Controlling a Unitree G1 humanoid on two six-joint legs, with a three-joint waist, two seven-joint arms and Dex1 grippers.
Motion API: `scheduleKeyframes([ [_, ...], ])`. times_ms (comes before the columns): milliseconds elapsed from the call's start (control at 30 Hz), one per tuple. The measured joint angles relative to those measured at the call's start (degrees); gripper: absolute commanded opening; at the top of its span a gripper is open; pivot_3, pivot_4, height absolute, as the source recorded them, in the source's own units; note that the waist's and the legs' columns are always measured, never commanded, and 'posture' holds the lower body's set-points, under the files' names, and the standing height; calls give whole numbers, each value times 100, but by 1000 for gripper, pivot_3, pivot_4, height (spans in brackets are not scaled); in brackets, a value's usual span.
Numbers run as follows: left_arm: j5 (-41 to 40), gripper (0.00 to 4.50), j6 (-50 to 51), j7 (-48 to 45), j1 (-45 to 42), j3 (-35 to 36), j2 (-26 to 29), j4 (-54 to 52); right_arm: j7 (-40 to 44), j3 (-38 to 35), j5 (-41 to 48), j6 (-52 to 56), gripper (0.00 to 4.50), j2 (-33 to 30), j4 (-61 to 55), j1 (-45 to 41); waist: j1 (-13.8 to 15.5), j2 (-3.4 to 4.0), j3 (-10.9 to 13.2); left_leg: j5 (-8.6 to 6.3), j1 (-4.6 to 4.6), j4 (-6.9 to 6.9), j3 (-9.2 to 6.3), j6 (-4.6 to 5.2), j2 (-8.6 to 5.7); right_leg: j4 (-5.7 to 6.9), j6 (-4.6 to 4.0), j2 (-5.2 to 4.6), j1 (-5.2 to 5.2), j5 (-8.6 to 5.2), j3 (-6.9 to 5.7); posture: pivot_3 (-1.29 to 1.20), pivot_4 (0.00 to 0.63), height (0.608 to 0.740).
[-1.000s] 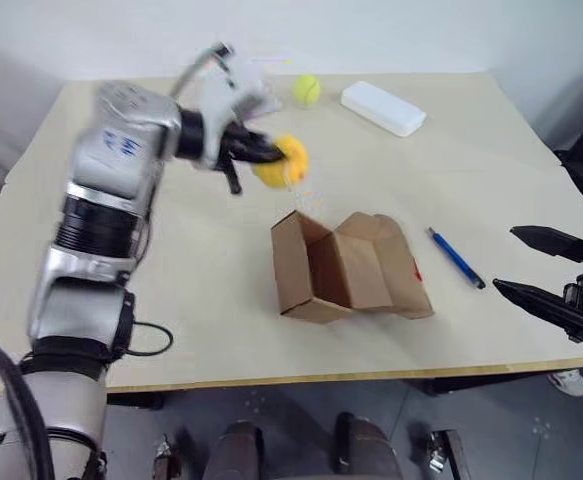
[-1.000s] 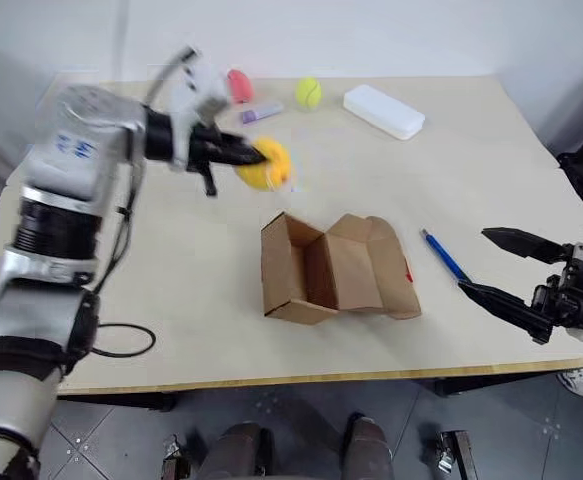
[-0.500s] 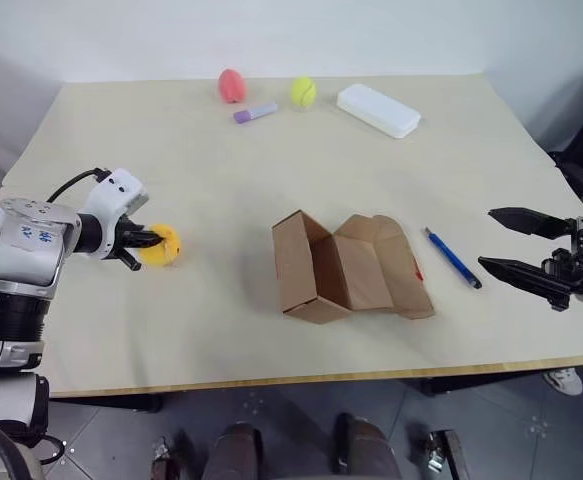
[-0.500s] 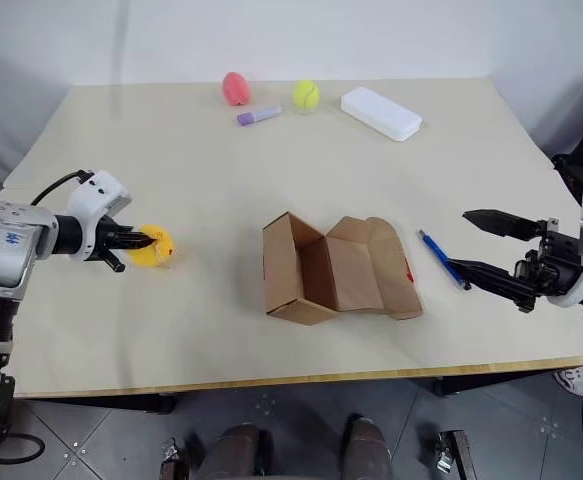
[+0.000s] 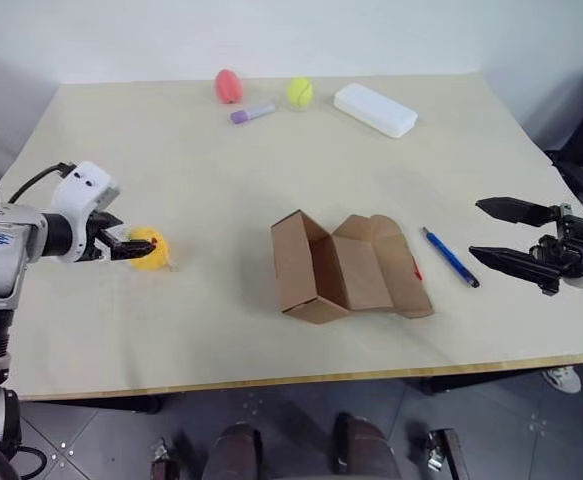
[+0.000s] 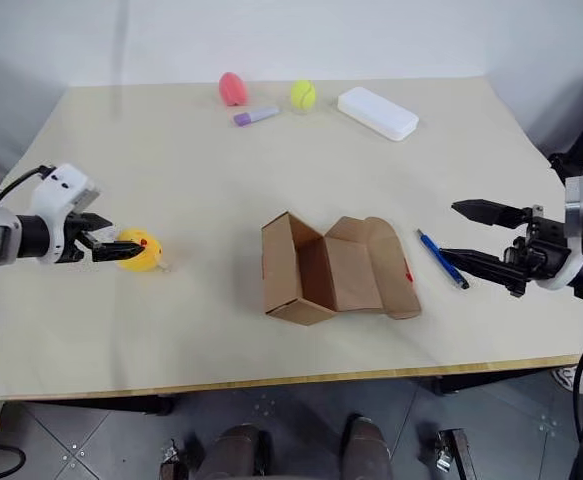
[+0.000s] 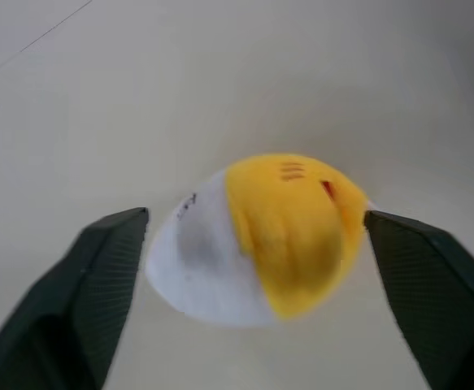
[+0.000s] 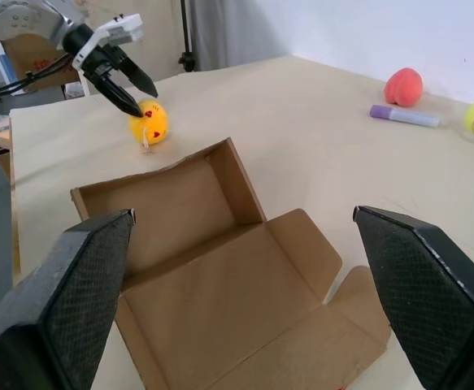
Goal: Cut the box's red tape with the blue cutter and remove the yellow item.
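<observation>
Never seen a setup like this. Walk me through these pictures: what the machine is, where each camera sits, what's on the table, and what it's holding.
This is a humanoid robot with two arms, each ending in a two-fingered black pincer. Two pictures come from cameras in its head, looking down at the table. The other two come from its wrists, looking along the fingers.

On the table lie an opened cardboard box, a blue cutter, a pink egg-shaped object, a purple tube, a tennis ball and a white case.

The left pincer is open around the yellow item, which rests on the table. The right pincer is open and empty.
</observation>
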Motion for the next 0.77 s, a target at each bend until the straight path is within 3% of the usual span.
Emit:
scheduleKeyframes([
  [167,-942,4490,-334,-126,-64,1078,-619,-609,37,3,-43,-11,4500,0,33,-13,-12,2,-1,-4,3,3,2,-2,1,1,0,-1,2,0,0,0,150,740],
  [300,-1366,4490,-1525,-312,992,1369,-1231,-1527,121,-14,-169,-161,4500,-61,126,127,-47,4,-2,-8,11,2,9,-8,9,2,0,5,3,0,0,0,150,740],
  [467,-1883,4490,-1314,-552,2297,1093,-1209,-2420,483,10,-664,-732,4500,-259,438,758,-59,4,-3,-16,11,11,14,-5,14,-4,-1,7,5,0,4,0,150,740],
  [600,-2092,4490,-1978,-833,2968,1318,-1407,-2301,604,13,-922,-1134,4500,-268,838,1018,-46,7,-2,-18,13,22,16,-3,15,-8,-6,8,12,-2,4,0,150,740],
  [767,-1982,4490,-2495,-1008,3495,1318,-1179,-2116,602,2,-941,-1370,4500,-264,899,1144,-40,12,-2,-20,14,23,17,-3,19,-10,-8,10,14,-2,4,0,150,740],
])
